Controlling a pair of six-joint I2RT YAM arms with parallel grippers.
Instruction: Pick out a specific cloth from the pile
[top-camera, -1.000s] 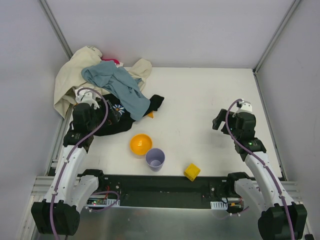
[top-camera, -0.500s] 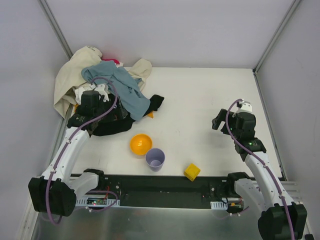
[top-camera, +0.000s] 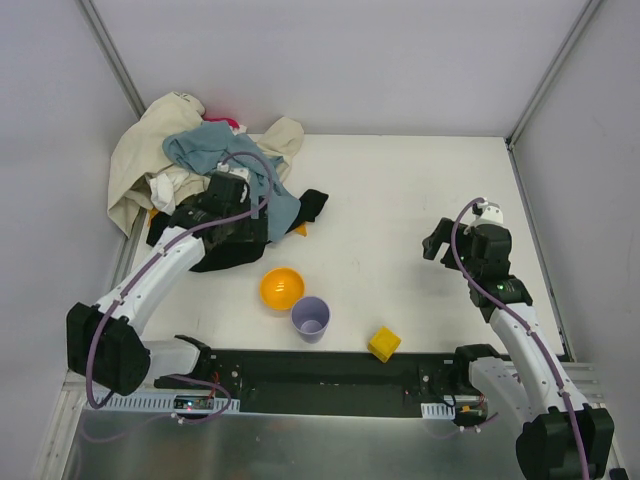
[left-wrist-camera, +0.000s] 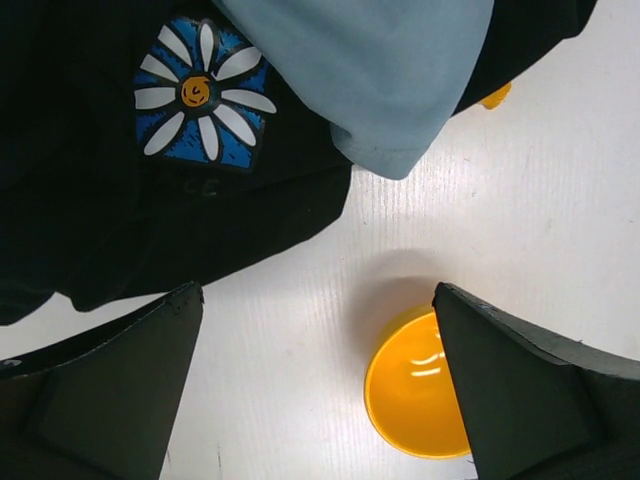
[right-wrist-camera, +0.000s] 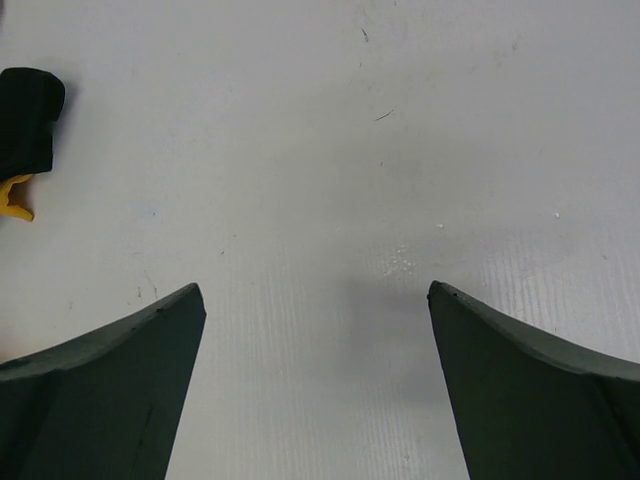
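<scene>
Left hand (left-wrist-camera: 317, 295) hangs with its fingers wide apart and nothing between them, above the near edge of the pile (top-camera: 135, 165), over the hem of a black daisy-print garment (left-wrist-camera: 120, 200). Of the cloth (left-wrist-camera: 497, 97) only a small orange-yellow corner shows. It pokes out on the pile's right side from under the black garment and a blue-grey garment (left-wrist-camera: 390, 70), and it lies on the desk (top-camera: 400, 190).

The likeliest fault, I judge, is a wrong catch. With so little of the cloth showing, fingers that close there could pinch the black or blue-grey fabric along with it, and the pull would drag the heap. The orange bowl (left-wrist-camera: 415, 390) is near in colour (an easy thing to mistake), and it sits just below the hand, so a low sweep could knock it or the purple cup (top-camera: 310, 318) beside it.

The pile is crowded into the far left corner against the walls (top-camera: 350, 60), leaving no room to pull that way. Bare desk lies open to the right and centre. Right hand (right-wrist-camera: 315, 290) hangs there, fingers apart and holding nothing, well apart from the pile. A yellow block (top-camera: 383, 343) sits near the front edge.
</scene>
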